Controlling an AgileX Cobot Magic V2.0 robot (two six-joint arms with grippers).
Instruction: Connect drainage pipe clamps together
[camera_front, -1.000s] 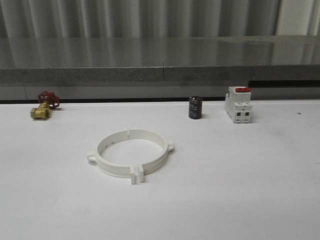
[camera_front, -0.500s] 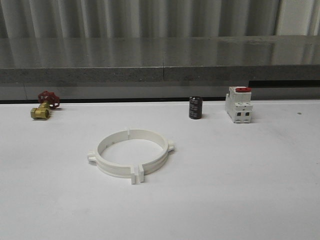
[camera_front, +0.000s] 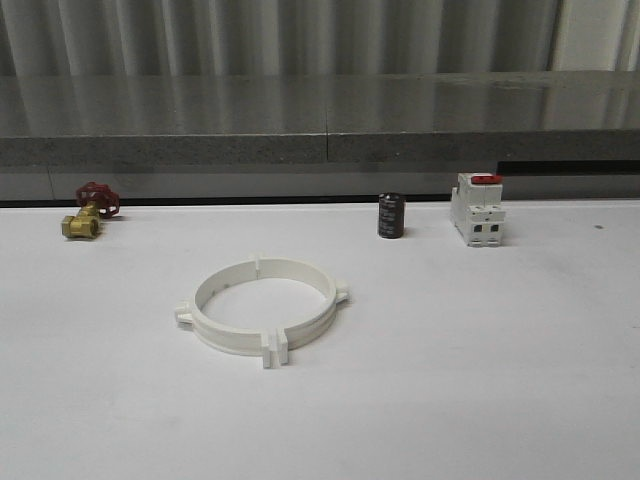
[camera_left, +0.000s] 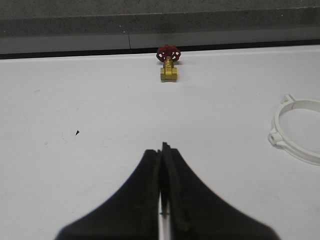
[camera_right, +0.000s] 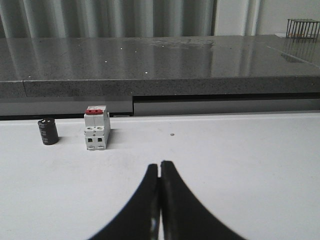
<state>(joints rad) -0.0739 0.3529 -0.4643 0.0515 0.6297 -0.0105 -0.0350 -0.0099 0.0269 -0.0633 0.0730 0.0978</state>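
Observation:
The two white drainage pipe clamps (camera_front: 263, 307) lie on the white table as one wide ring, their end tabs meeting at the front and back. Small tabs stick out at the ring's left and right sides. Part of the same clamps (camera_left: 299, 131) shows at the edge of the left wrist view. My left gripper (camera_left: 162, 148) is shut with nothing between its fingers, over bare table and well apart from the ring. My right gripper (camera_right: 160, 164) is also shut and empty, over bare table with the breaker off ahead of it.
A brass valve with a red handwheel (camera_front: 86, 213) sits at the back left. A black cylinder (camera_front: 391, 216) and a white breaker with a red top (camera_front: 477, 210) stand at the back right. A grey ledge (camera_front: 320, 140) runs behind the table.

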